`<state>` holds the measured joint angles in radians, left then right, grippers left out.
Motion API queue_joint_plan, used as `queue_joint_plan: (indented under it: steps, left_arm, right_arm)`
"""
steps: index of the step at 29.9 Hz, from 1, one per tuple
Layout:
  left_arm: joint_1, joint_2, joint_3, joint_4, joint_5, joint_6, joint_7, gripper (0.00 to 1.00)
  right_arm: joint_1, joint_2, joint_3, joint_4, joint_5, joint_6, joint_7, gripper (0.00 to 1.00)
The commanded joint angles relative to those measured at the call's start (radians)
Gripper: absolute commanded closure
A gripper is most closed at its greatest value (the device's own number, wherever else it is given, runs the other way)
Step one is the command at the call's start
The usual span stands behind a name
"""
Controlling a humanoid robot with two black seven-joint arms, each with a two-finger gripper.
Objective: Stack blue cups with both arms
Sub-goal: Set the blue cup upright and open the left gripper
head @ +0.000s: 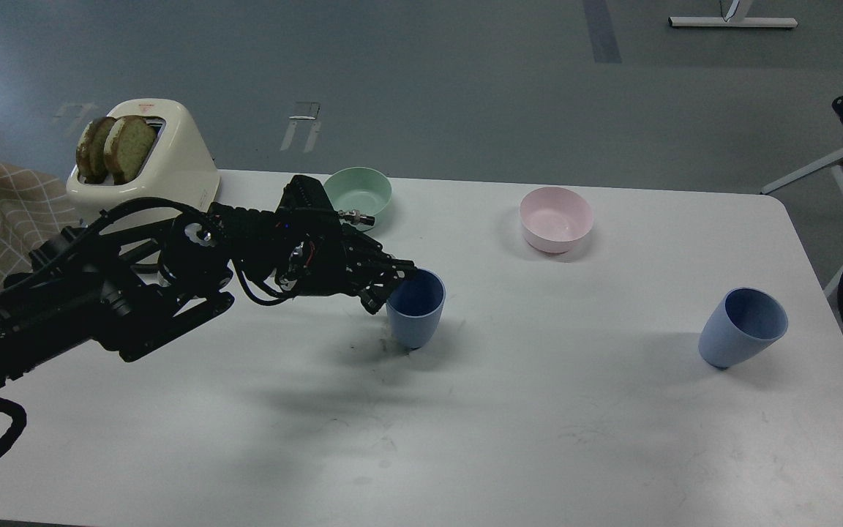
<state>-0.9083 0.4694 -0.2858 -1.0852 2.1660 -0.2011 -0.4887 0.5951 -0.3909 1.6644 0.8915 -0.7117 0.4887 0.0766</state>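
Nowhere is any writing legible; left gripper [390,282] pinches the left rim of the upright blue cup [415,309] on the table [538,439].

Black jointed left arm [136,293], looped cables

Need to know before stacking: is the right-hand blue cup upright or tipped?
Upright, mouth up. The right cup rests on its narrow base on the table, dark inside showing. Contents: none visible.

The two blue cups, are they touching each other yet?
Apart. The head view shows one blue cup at the left tool mid-table, the other blue cup far right, bare table between.
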Motion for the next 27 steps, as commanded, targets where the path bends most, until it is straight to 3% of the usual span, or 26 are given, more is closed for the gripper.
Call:
queue_joint_plan:
  steps: [1,21,24,25,27]
  left_arm:
    - [-0.017,-0.005,-0.003,0.020,-0.008,0.000,0.000,1.00]
    - [-0.023,-0.092,-0.009,0.111,-0.018,0.009,0.016,0.98]
    - [-0.023,-0.089,-0.010,0.110,-0.020,0.009,0.016,0.75]
    - [-0.023,-0.087,-0.010,0.110,-0.020,0.009,0.016,0.60]
    - [-0.021,-0.084,-0.012,0.111,-0.023,0.009,0.016,0.43]
  right_arm:
    - [-0.003,-0.003,0.002,0.000,0.000,0.000,0.000,0.00]
    - [-0.023,-0.009,-0.003,0.021,0.000,0.000,-0.001,0.00]
    - [-0.035,-0.016,-0.006,0.038,0.000,0.000,-0.003,0.00]
    - [-0.037,-0.016,-0.006,0.040,0.000,0.000,-0.003,0.00]
    - [-0.037,-0.017,-0.006,0.040,0.000,0.000,-0.003,0.00]
